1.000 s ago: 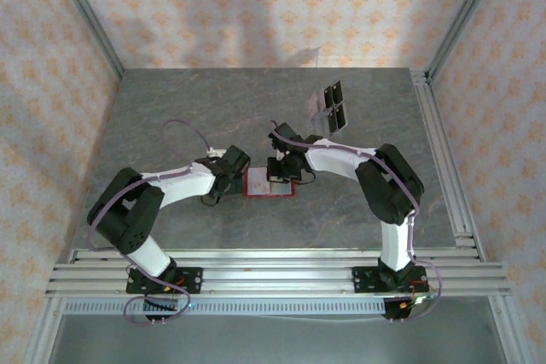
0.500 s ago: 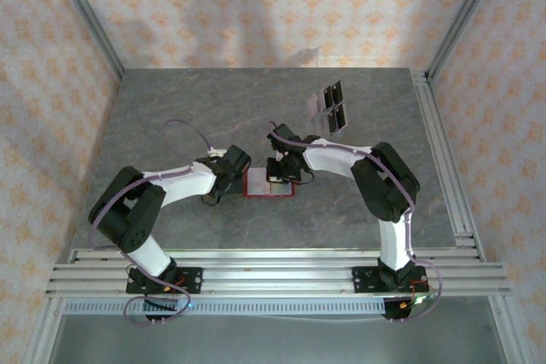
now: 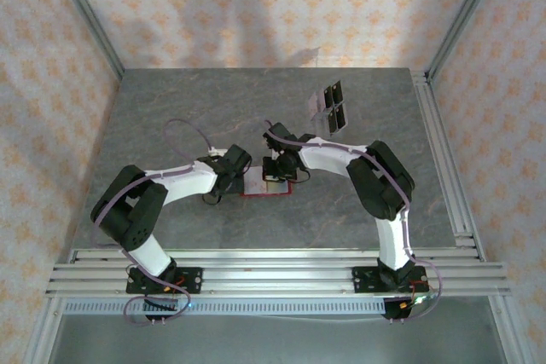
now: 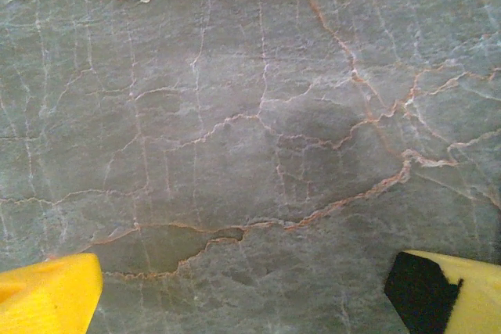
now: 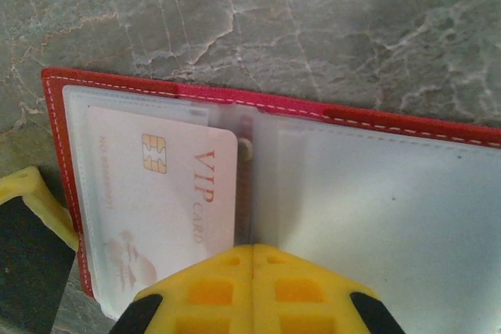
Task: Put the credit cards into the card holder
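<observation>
The red card holder (image 3: 256,187) lies open and flat on the table between my two grippers. In the right wrist view its pale clear pockets (image 5: 376,193) face up, framed by a red stitched edge. A whitish credit card (image 5: 156,193) with a gold chip and "VIP CARD" lettering sits in the left pocket. My right gripper (image 5: 252,249) is shut, its yellow tips together over the holder's centre fold, with nothing seen between them. My left gripper (image 4: 250,303) is open above bare table at the holder's left edge, and one of its yellow fingers (image 5: 31,193) shows beside the holder.
A clear plastic stand (image 3: 331,105) with dark rectangles in it stands at the back, right of centre. The grey marbled table (image 3: 171,108) is bordered by aluminium rails at the front and right, with patterned walls around it.
The right arm has shifted a little left over the holder, and the holder has slid slightly left with it. The left arm has barely moved. Both grippers keep their states.
</observation>
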`<state>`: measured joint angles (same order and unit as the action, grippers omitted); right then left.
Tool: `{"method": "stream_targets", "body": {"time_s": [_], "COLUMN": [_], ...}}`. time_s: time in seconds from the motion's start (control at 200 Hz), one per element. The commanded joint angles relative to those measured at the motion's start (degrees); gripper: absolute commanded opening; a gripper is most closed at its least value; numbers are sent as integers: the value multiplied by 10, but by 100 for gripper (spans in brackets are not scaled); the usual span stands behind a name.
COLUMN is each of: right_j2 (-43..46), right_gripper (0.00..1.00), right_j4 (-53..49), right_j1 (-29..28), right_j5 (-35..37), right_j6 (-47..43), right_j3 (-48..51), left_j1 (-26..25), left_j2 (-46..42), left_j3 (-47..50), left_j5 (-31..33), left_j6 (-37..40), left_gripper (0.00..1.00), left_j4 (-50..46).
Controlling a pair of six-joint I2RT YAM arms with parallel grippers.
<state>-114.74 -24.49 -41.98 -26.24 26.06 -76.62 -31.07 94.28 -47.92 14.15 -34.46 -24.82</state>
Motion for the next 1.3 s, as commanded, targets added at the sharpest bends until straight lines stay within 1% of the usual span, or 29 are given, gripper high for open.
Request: {"method": "stream_targets", "body": {"time_s": [0.0, 0.35, 0.53, 0.676, 0.731, 1.041, 1.296], "right_j2": [-17, -24, 3, 24, 30, 60, 85], "right_gripper": [0, 0, 0, 7, 8, 8, 7], "right_j4": [-4, 12, 0, -6, -7, 3, -23], "right_j1": [-12, -21, -19, -15, -14, 6, 38], "right_j5": [-11, -34, -7, 4, 9, 26, 53], "right_j6": [2, 17, 12, 10, 9, 6, -19], "right_j3": [-19, -31, -24, -13, -8, 64, 96], "left_j1": [-3, -20, -20, -21, -21, -24, -34], "left_j2": [37, 43, 34, 18, 13, -17, -60], "left_j3": [6, 7, 7, 11, 15, 40, 46], "left_j5": [-26, -29, -23, -23, -26, -32, -31], "left_j6": [3, -4, -10, -11, -13, -21, -28], "left_gripper": [100, 100, 100, 100, 100, 100, 100], "left_j4": [28, 36, 26, 21, 21, 27, 13]}}
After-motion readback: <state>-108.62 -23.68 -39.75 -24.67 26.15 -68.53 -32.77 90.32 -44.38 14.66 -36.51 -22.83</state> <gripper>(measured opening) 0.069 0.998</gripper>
